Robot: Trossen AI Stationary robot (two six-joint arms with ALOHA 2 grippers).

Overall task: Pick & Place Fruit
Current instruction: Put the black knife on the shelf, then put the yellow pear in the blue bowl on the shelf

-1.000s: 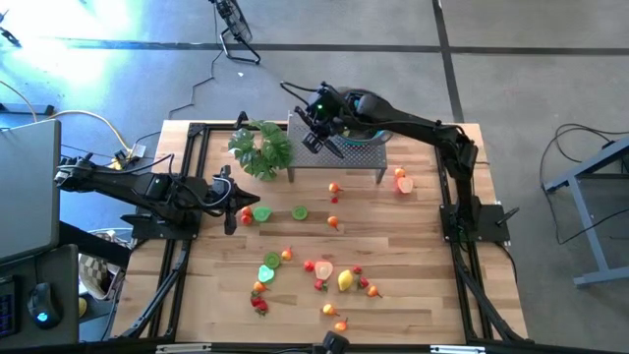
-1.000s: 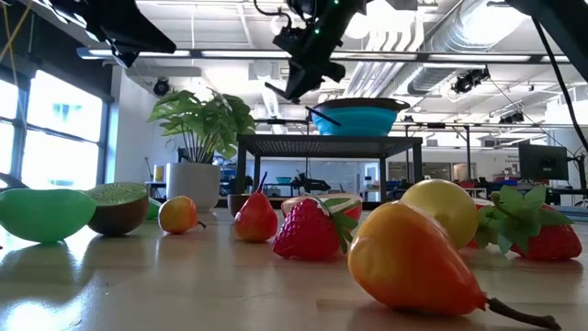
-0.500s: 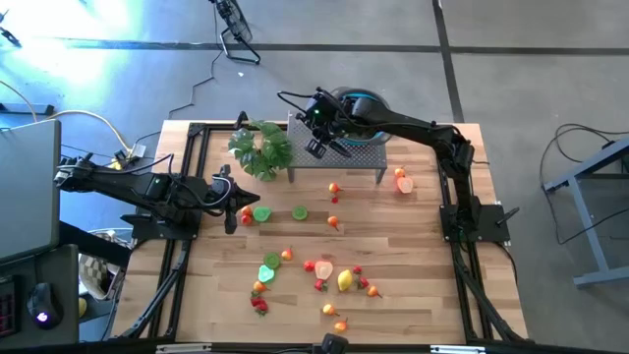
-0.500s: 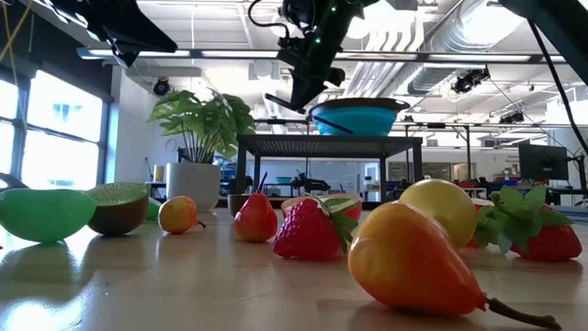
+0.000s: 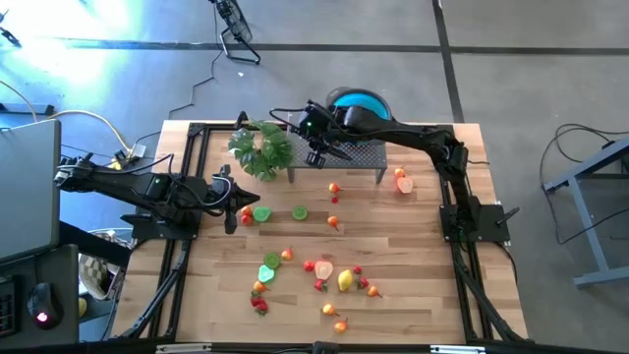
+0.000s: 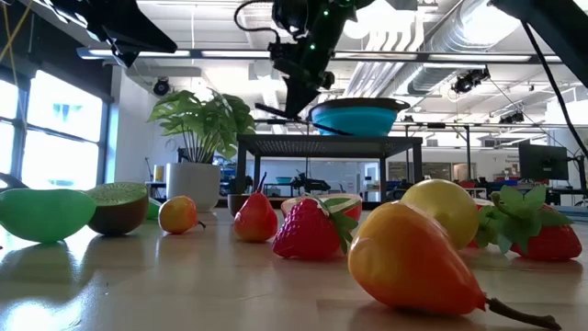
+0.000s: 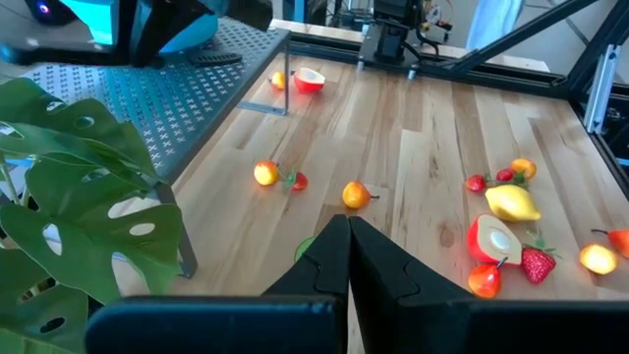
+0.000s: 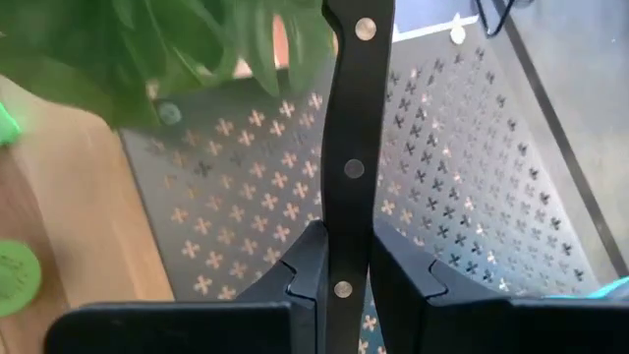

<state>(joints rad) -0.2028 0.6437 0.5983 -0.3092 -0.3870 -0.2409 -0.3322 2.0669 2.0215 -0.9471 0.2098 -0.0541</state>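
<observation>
High view: right gripper [image 5: 316, 141] hangs over the perforated shelf's [image 5: 359, 157] left end, clamped on a black-handled knife [image 8: 346, 147]; toy fruit [image 5: 324, 267] lies scattered toward the table's near edge, closer to the left gripper [image 5: 228, 202], pinched shut and empty

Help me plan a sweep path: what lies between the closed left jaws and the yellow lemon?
In the left wrist view, from the left gripper to the yellow lemon the wooden table is bare; the small orange fruit sits just off that line.
</observation>
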